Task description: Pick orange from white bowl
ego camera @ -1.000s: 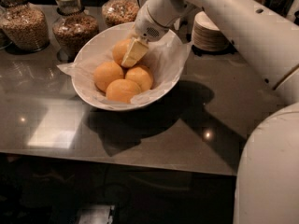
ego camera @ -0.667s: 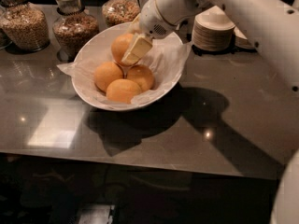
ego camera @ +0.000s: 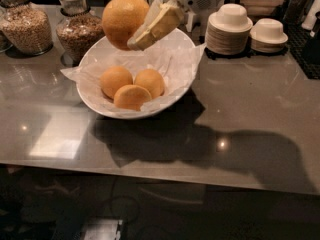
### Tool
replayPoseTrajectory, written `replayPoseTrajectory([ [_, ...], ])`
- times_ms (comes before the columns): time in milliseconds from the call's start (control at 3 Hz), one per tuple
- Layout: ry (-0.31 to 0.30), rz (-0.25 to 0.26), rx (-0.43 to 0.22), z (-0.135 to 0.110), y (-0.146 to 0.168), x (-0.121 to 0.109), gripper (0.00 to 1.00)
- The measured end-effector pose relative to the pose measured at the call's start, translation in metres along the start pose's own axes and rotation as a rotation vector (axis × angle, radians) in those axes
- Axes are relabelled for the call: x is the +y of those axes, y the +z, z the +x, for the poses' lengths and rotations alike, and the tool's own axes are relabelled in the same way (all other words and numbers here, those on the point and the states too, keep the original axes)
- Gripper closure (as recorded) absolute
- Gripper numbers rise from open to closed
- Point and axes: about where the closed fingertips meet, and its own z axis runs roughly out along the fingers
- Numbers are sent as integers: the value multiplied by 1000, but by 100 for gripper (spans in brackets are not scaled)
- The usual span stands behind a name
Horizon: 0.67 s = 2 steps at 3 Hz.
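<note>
We see the tool (ego camera: 139,33) clamped on a round dimpled orange (ego camera: 122,20), held in the air over the wide white paper-lined bowl (ego camera: 131,112), three similar oranges (ego camera: 131,86) inside, on the dark glossy desk (ego camera: 250,109).

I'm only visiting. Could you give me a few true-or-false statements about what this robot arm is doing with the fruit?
1. The gripper holds an orange in the air above the white bowl. True.
2. Four oranges lie in the bowl. False: three oranges lie there.
3. The bowl is lined with white paper. True.
4. The glass jars stand at the right of the view. False: the glass jars stand at the left, and the stacked small dishes at the right.
</note>
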Motion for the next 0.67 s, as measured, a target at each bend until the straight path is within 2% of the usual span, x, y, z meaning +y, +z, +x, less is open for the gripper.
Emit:
replayPoseTrajectory([
  [333, -90, 19, -107, -50, -30, 22, 100],
  [667, -119, 32, -193, -72, -47, 44, 100],
])
